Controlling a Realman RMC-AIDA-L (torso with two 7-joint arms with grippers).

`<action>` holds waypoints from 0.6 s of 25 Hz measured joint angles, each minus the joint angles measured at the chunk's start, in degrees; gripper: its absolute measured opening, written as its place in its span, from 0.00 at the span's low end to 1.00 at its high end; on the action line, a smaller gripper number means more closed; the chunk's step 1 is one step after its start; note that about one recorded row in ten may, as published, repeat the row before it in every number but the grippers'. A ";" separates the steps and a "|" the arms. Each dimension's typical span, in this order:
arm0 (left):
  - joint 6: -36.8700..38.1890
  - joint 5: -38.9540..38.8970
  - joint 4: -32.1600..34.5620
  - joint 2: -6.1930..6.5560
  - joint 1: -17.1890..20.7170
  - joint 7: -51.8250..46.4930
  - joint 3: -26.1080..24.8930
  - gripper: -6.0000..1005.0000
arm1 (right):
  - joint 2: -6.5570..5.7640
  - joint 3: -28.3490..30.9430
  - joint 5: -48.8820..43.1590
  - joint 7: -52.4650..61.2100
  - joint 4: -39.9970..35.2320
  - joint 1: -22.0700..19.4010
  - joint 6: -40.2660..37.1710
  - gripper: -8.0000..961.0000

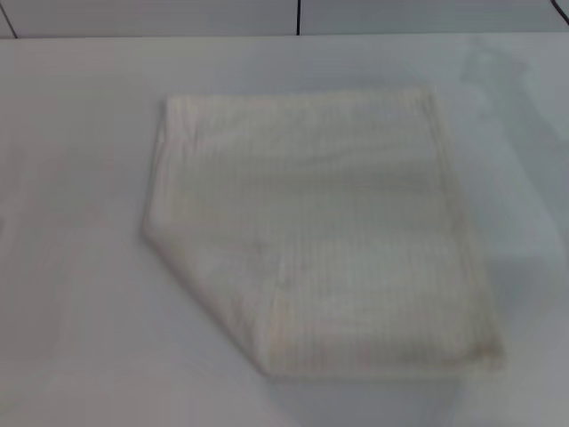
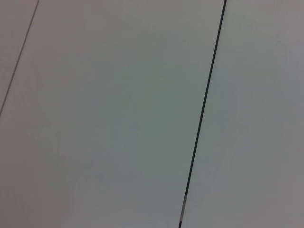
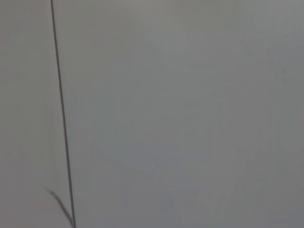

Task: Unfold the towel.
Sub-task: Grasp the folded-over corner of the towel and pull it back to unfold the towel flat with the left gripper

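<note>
You have the towel lying folded on the white surface, roughly in the middle of the head view and a little to the right. It sits flat as a near-square with straight far and right edges, while its near-left corner is cut off on a diagonal, which reads as a flap turned under or over along that line. The thicker, rounded look of the left edge suggests the fold runs there, so the free hemmed edges are probably on the right and near sides. That is a judgement; the layers themselves are hard to separate, since the faint stripes blur together.

Neither tool appears in the head view, so both arms seem to be held back, outside the working area, most likely so that the cloth is fully exposed before a grasp is chosen. The left wrist view shows only a pale panelled plane crossed by a thin dark seam, and the right wrist view shows much the same, with another seam. No fingers show in either, so you cannot tell whether either tool is open or closed.

Unfolding has not begun, judging by the compact shape. A faint smudge on the far right of the surface is too vague to identify.
</note>
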 joint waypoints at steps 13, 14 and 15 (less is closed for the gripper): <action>0.64 0.23 -1.17 -0.02 -0.81 0.00 0.20 0.79 | -0.24 -2.94 -0.25 0.02 0.89 -0.71 0.56 0.01; 0.64 0.23 -1.17 -0.02 -0.81 0.00 0.20 0.79 | -0.32 -3.98 -0.26 0.02 0.63 -0.65 1.38 0.01; 0.64 0.23 -1.17 -0.02 -0.81 0.00 0.20 0.79 | -0.39 -4.97 -0.29 0.02 0.24 -0.50 2.54 0.01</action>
